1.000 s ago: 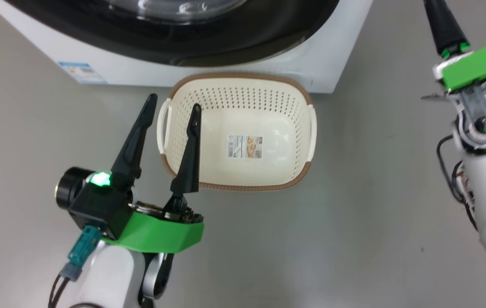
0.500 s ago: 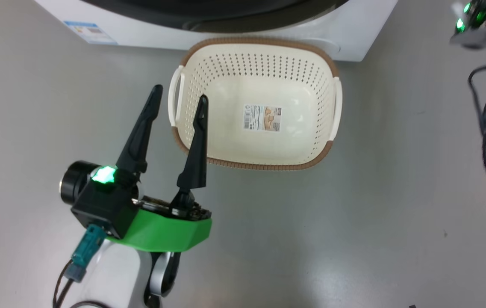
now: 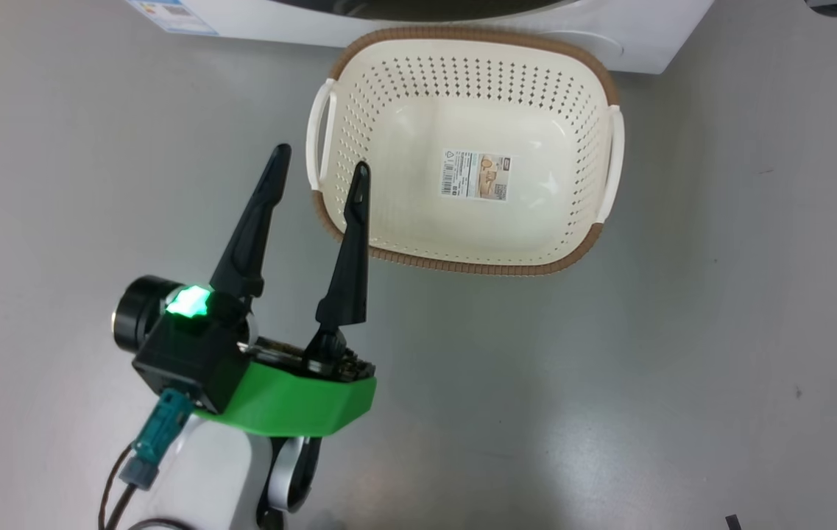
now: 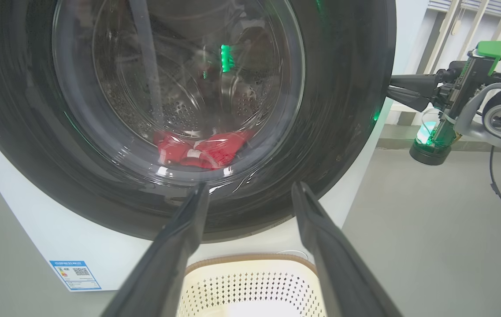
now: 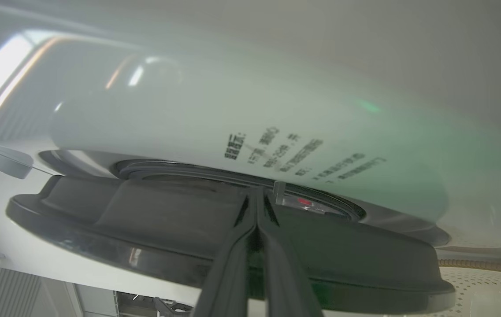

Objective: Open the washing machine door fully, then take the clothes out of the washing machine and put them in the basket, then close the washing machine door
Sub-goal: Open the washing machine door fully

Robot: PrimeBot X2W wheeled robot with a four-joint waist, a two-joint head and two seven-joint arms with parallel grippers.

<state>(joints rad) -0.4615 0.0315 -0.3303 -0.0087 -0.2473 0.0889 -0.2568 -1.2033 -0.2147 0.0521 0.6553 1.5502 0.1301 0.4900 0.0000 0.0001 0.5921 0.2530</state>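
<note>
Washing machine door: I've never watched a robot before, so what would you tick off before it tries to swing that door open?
1. Is the washing machine door open? Not ok: it looks only ajar in the right wrist view.
2. Is the right gripper shut and at the door's rim? Ok.
3. Is the right gripper hooked behind the rim? Cannot tell.
4. Is the left gripper open and empty? Ok.
5. Are the clothes inside, visible through the door? Ok.
6. Is the basket empty and set before the door? Ok.
</note>
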